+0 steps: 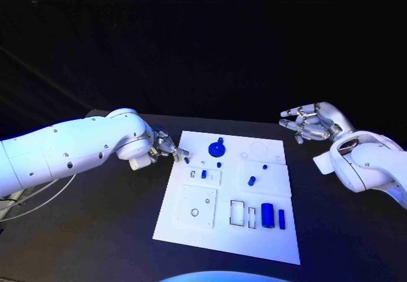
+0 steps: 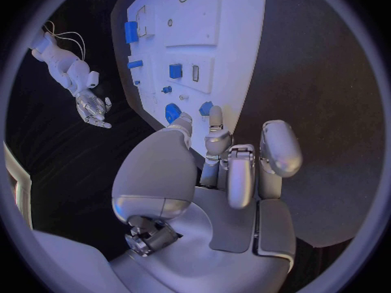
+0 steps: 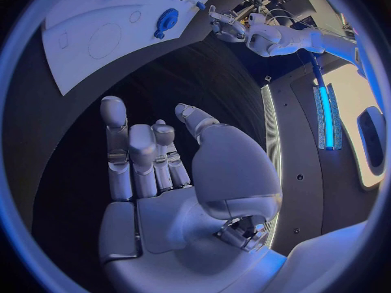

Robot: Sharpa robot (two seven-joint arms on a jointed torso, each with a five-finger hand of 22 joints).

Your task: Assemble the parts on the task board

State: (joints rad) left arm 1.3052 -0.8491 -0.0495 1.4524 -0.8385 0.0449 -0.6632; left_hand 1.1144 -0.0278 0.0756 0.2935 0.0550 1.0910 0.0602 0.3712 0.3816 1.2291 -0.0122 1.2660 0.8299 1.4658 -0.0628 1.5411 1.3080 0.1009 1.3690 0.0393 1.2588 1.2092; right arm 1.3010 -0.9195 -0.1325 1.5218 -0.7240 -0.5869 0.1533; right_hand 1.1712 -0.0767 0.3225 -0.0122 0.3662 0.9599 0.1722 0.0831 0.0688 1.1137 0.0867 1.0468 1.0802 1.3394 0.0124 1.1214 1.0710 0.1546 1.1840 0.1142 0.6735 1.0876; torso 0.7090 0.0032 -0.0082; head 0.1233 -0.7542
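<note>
The white task board point(image 1: 224, 235) lies mid-table with several blue parts on it: a round gear point(image 1: 218, 149), a cylinder point(image 1: 267, 215) with a thin bar point(image 1: 282, 218) beside it, and a small block point(image 1: 252, 181). My left hand point(image 1: 165, 150) is at the board's far left corner. Its thumb and one finger hover over a small blue part point(image 1: 186, 158). The left wrist view shows that part point(image 2: 205, 109) beyond the fingertips point(image 2: 216, 116), next to the gear point(image 2: 172, 114). My right hand point(image 1: 307, 124) hangs raised beyond the board's far right corner, fingers loosely bent and holding nothing.
The black table point(image 1: 93, 235) surrounds the board on all sides. Pale cables point(image 1: 34, 200) hang by my left arm at the table's left edge. Raised white plates with slots and holes point(image 1: 197, 205) sit on the board's near half.
</note>
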